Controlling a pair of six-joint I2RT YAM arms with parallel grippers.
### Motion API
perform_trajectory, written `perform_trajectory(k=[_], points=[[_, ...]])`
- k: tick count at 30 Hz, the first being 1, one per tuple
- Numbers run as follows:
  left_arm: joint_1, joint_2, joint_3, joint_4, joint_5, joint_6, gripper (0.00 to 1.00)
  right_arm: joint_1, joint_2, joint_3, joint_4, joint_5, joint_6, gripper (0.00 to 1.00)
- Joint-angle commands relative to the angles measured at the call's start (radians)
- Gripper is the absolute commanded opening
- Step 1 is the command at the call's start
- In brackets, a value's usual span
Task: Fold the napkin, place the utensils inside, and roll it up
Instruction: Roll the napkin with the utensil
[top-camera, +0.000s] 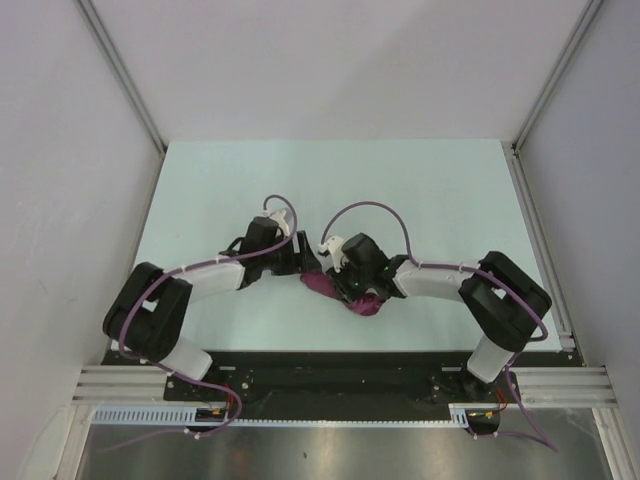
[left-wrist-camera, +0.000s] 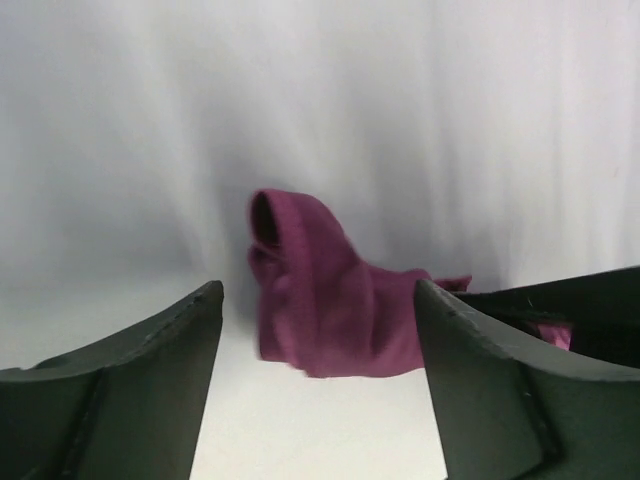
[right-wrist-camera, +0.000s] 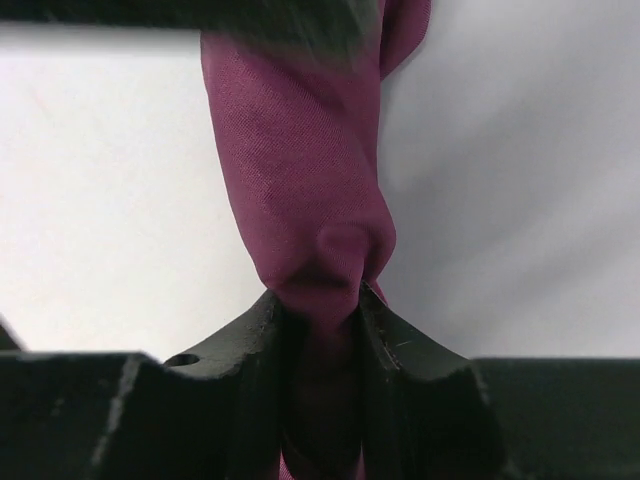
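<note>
top view: napkin (top-camera: 365, 304) is bunched into a tight roll on the table (top-camera: 420, 190), near the front edge, between the left gripper (top-camera: 306, 266) and right gripper (top-camera: 348, 284). the spoon is not visible in any view; probably inside the roll, can't confirm.

left wrist: left gripper (left-wrist-camera: 318, 290) is spread wide and holds nothing. the napkin (left-wrist-camera: 325, 305) lies just ahead, between the fingers, with 1 open, tube-like end facing up.

right wrist: right gripper (right-wrist-camera: 320, 315) is pinched tight on the middle of the napkin (right-wrist-camera: 300, 170). cloth bulges just above the pinch.

risks: only the middle is held, so a pull or lift could unwind the roll. the spoon could slide out of the open end. if the left fingers close off-centre, they'd shove the roll instead of gripping it.

no labels or readable writing anywhere.
</note>
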Motion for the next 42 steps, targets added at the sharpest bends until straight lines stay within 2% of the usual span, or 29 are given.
perform_trajectory(k=[1,4,8,14,20,24,25,27,28,29,31,32,33,36,37,42], points=[[0.063,-0.112,0.01,-0.037,-0.079,0.014,0.82,-0.121,0.05,-0.03,0.013,-0.259,0.086,0.28],[0.085,-0.177,-0.04,-0.008,-0.101,0.014,0.84,-0.169,0.096,-0.023,0.024,-0.371,0.114,0.27],[0.085,-0.209,-0.091,0.056,-0.06,0.01,0.84,-0.249,0.185,-0.001,0.038,-0.491,0.166,0.27],[0.08,-0.162,-0.152,0.193,0.029,-0.044,0.81,-0.315,0.236,-0.013,0.145,-0.587,0.244,0.26],[0.044,-0.08,-0.145,0.308,0.071,-0.091,0.79,-0.326,0.257,-0.01,0.174,-0.592,0.272,0.27],[0.024,0.007,-0.128,0.372,0.098,-0.134,0.76,-0.326,0.256,-0.012,0.177,-0.584,0.278,0.32],[0.019,0.024,-0.125,0.383,0.103,-0.142,0.75,-0.326,0.251,-0.013,0.179,-0.58,0.283,0.36],[0.018,0.064,-0.119,0.411,0.118,-0.159,0.67,-0.326,0.239,-0.012,0.173,-0.577,0.284,0.43],[0.016,0.073,-0.116,0.428,0.124,-0.165,0.58,-0.326,0.221,-0.009,0.161,-0.566,0.281,0.52],[0.016,0.082,-0.112,0.434,0.127,-0.168,0.51,-0.326,0.208,-0.009,0.15,-0.56,0.277,0.57],[0.014,0.098,-0.099,0.432,0.124,-0.173,0.38,-0.326,0.176,-0.001,0.104,-0.514,0.266,0.66],[0.014,0.099,-0.094,0.428,0.123,-0.171,0.28,-0.327,0.138,0.005,0.084,-0.494,0.251,0.68],[0.014,0.099,-0.083,0.422,0.114,-0.167,0.24,-0.326,0.115,0.008,0.067,-0.473,0.246,0.7],[0.014,0.093,-0.066,0.405,0.111,-0.157,0.18,-0.309,0.014,0.014,0.001,-0.352,0.229,0.79],[0.014,0.093,-0.062,0.402,0.112,-0.156,0.17,-0.297,-0.011,0.014,-0.023,-0.251,0.223,0.79],[0.013,0.095,-0.039,0.382,0.117,-0.147,0.15,-0.114,-0.172,0.02,-0.044,0.093,0.167,0.81]])
